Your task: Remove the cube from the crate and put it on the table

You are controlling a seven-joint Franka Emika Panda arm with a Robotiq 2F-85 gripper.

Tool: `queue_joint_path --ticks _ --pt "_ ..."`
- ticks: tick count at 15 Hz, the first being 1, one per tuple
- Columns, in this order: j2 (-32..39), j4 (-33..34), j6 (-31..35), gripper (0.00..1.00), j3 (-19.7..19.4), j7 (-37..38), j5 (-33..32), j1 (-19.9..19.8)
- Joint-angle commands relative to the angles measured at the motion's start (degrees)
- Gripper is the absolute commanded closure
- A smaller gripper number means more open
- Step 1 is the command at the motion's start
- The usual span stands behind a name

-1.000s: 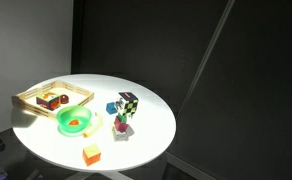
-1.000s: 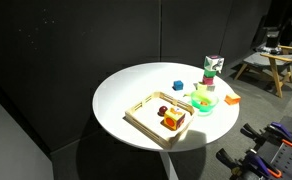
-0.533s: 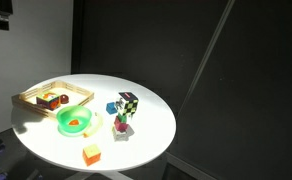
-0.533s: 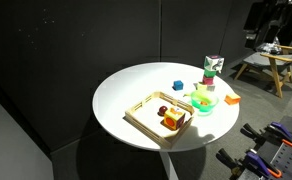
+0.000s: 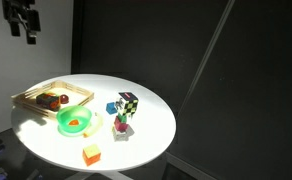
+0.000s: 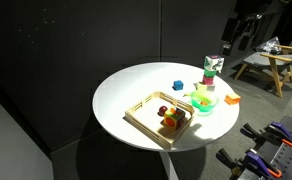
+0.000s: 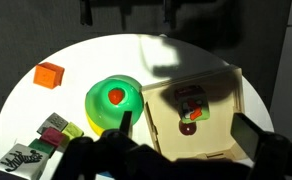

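Observation:
The cube (image 7: 187, 129) is a many-coloured block lying in the light wood crate (image 7: 236, 92) beside a small dark red ball. Both exterior views show the cube (image 5: 46, 101) (image 6: 162, 110) in the crate (image 5: 31, 95) (image 6: 138, 113) at one side of the round white table (image 5: 151, 125) (image 6: 126, 92). My gripper (image 7: 185, 122) is open and empty. It hangs high above the scene in both exterior views (image 5: 24, 20) (image 6: 236, 25), far from the crate.
A green bowl (image 5: 74, 121) (image 6: 204, 101) (image 7: 113, 103) with something orange in it stands next to the crate. A chequered cube (image 5: 129, 102) (image 6: 213, 65), small coloured blocks (image 5: 120, 124) and an orange block (image 5: 91, 153) (image 7: 49, 74) lie on the table.
The gripper has come into the exterior views from the upper edge and moved in toward the table. The things on the table have not moved.

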Motion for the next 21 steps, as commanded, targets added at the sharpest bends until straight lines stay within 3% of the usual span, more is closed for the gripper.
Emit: queue_joint_path --ticks 1,7,14,21 --pt "4.3 0.6 4.9 0.0 -1.2 -3.9 -1.0 1.4" --pt "11.3 0.4 11.9 0.0 -0.8 -6.8 -3.4 2.0" --pt "19.5 0.9 17.8 0.0 -0.5 -5.0 -9.1 2.2" --pt "22.9 0.9 23.0 0.0 -1.0 -5.0 -6.8 2.7"
